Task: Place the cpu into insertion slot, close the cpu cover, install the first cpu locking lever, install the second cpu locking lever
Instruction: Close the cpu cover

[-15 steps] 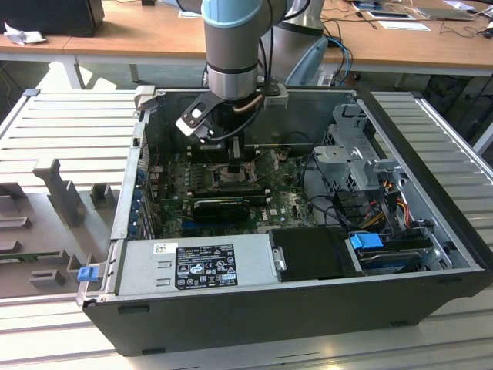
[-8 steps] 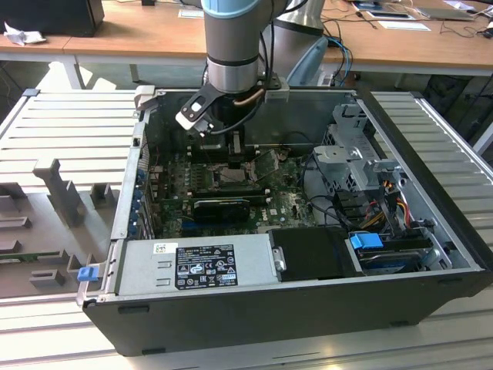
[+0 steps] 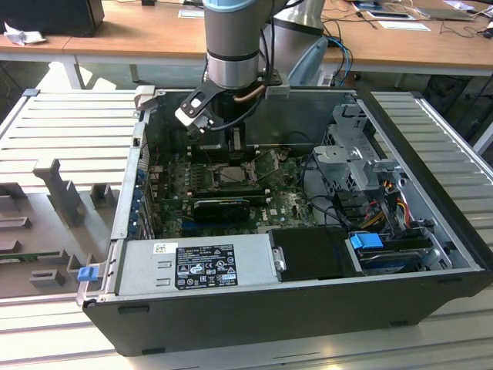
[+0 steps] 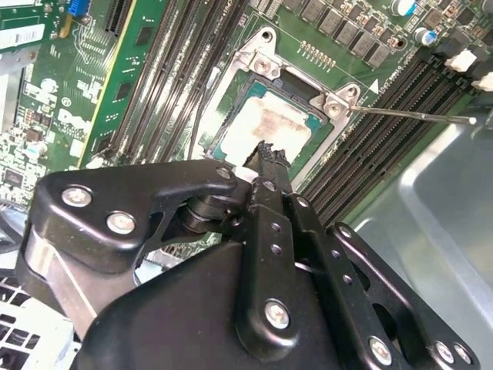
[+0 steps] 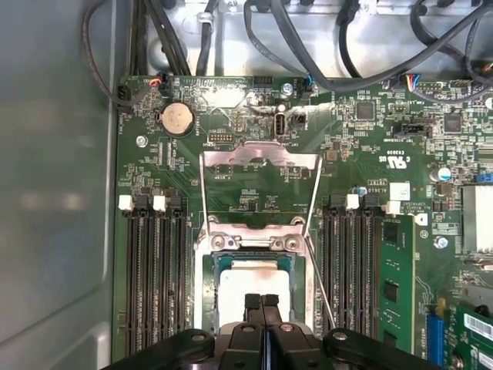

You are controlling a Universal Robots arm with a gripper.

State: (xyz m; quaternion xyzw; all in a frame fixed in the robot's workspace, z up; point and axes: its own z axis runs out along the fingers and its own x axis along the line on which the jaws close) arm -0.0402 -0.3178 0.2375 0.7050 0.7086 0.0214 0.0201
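Observation:
The cpu (image 5: 246, 276), a pale square chip with a smudged face, lies in the insertion slot (image 5: 219, 266) on the green board; it shows too in the second wrist view (image 4: 281, 123). The cpu cover (image 5: 259, 155), a thin silvery frame, stands flipped open beyond the socket's hinge. A thin wire lever (image 5: 320, 287) sticks out beside the socket, seen also as a long rod (image 4: 408, 116). My gripper (image 5: 262, 299) is shut with nothing between its fingers, its tips (image 4: 268, 153) right over the chip's near edge. In the exterior view the gripper (image 3: 233, 145) hangs inside the case above the socket (image 3: 231, 174).
Long black memory slots (image 5: 154, 277) flank the socket on both sides. A black graphics card (image 3: 222, 206), a grey power supply (image 3: 192, 266) and a metal drive cage (image 3: 350, 162) with cables fill the case. Black cables (image 5: 308, 46) run along the board's far edge.

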